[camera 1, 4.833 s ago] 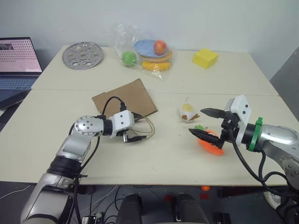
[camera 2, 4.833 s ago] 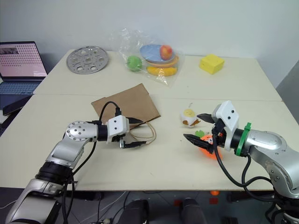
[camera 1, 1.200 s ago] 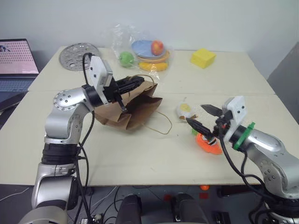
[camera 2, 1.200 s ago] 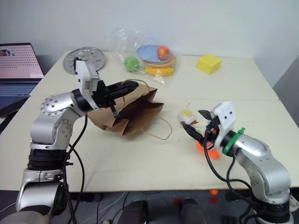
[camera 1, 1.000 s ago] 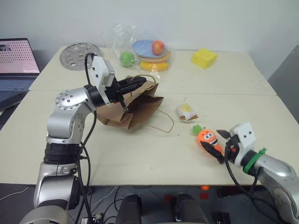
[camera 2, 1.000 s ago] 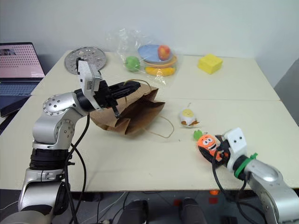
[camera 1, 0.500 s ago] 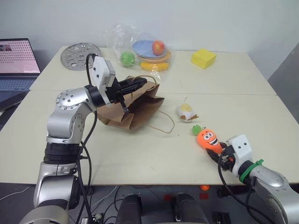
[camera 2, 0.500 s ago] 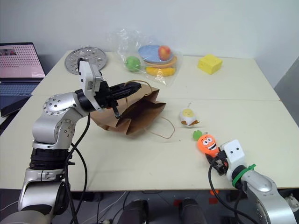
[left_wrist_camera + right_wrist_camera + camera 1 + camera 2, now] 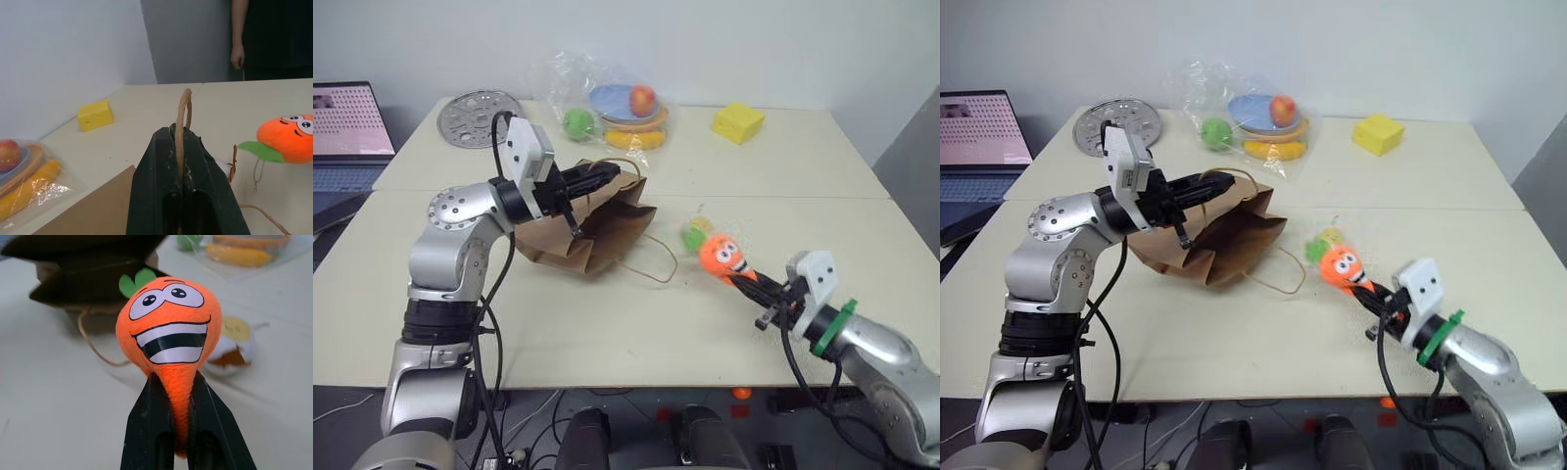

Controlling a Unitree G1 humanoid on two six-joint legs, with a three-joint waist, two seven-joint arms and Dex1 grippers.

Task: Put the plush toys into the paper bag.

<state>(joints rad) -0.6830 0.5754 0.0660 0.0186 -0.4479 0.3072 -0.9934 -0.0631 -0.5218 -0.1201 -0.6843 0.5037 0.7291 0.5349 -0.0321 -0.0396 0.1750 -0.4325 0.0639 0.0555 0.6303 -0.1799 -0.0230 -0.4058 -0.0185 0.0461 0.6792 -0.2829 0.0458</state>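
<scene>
- The carrot plush [image 9: 168, 340], orange fleece with a printed grin, round eyes and flat green felt leaves, is held off the table between the paper bag and the robot's right arm, its thin tapered tip pinched tight between the two black fingers of the right gripper [image 9: 182, 428].
- The egg plush [image 9: 234, 343], white and rounded with a yellow patch and a thin loop, lies on the table just behind the raised carrot, partly hidden by it in the head views.
- The paper bag [image 9: 597, 223], creased brown kraft paper, sits left of centre with its mouth open toward the right; one twisted-paper handle [image 9: 182, 122] is clamped between the pressed-together fingers of the left gripper [image 9: 597, 176], the other handle loop [image 9: 658, 259] lies slack on the table toward the right.
- The table [image 9: 607, 323] is a matte cream top, made of two slabs with a seam running left to right behind the bag.
- At the far edge lies a crinkled clear plastic bag [image 9: 607, 103] holding a green ball, a red apple, a yellow banana shape and stacked blue and orange plates.
- Far left sits a round perforated metal disc [image 9: 480, 106]; far right a yellow porous block [image 9: 738, 123].
- A laptop [image 9: 347, 132] with a pink screen stands at the left.
- Pale plain walls close the room; a person [image 9: 274, 39] in dark clothes stands beyond the table's right end.
</scene>
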